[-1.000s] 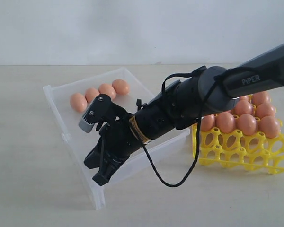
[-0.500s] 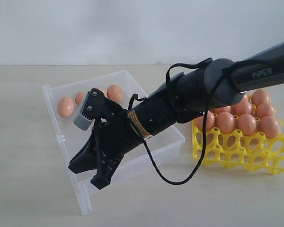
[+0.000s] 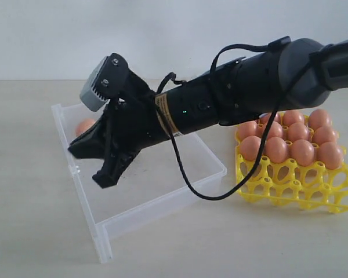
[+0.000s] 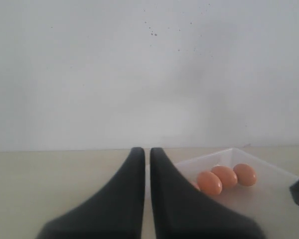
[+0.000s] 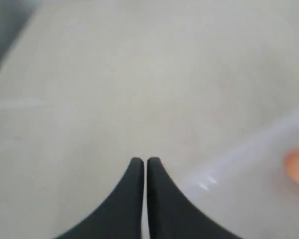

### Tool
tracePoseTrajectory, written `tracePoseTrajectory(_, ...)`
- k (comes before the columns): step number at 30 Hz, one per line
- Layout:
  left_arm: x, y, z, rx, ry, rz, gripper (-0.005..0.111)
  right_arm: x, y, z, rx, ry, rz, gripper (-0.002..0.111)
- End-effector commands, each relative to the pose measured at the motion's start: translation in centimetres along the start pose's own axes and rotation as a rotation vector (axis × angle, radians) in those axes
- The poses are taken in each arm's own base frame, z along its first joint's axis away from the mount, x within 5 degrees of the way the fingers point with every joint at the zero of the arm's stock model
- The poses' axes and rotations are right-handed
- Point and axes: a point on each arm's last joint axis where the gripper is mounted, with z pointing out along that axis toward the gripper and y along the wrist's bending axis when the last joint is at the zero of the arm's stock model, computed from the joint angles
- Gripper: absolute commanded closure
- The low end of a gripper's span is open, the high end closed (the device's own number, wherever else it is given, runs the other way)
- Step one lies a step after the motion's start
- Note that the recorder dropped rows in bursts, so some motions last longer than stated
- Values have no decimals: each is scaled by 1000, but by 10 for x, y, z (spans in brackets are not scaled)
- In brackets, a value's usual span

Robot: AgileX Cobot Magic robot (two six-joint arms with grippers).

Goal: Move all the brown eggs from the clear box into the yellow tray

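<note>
Exterior view: the black right gripper [image 3: 90, 165] is hovering over the large clear plastic box [image 3: 162, 201] on the pale worktop [image 3: 29, 231], jaws clenched on nothing. Smooth brown eggs [image 4: 224, 175] are lying in its far-left corner; the bright yellow lattice tray [image 3: 290, 176] at right is holding the others. Descending with jaws shut would risk a shoved egg or a nudged box. The left gripper [image 4: 145, 152] is likewise clenched, empty.

The clear plastic box [image 3: 151, 186] is gleaming; the yellow plastic egg tray [image 3: 278, 189] and smooth orange-brown eggs [image 3: 302, 152] are shining softly.
</note>
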Motion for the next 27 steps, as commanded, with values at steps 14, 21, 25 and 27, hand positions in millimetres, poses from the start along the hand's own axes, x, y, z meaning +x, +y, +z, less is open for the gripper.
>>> tracePoseTrajectory(14,-2,0,0,-2,-13,0,103,4,-126,-32,826,89,297,80)
tracePoseTrajectory(21,-2,0,0,-2,-13,0,103,42,-138,14,676,112,342,77)
tracePoseTrajectory(25,-2,0,0,-2,-13,0,103,30,-81,35,33,89,-39,108)
tracePoseTrajectory(27,-2,0,0,-2,-13,0,103,27,-69,21,7,88,-86,109)
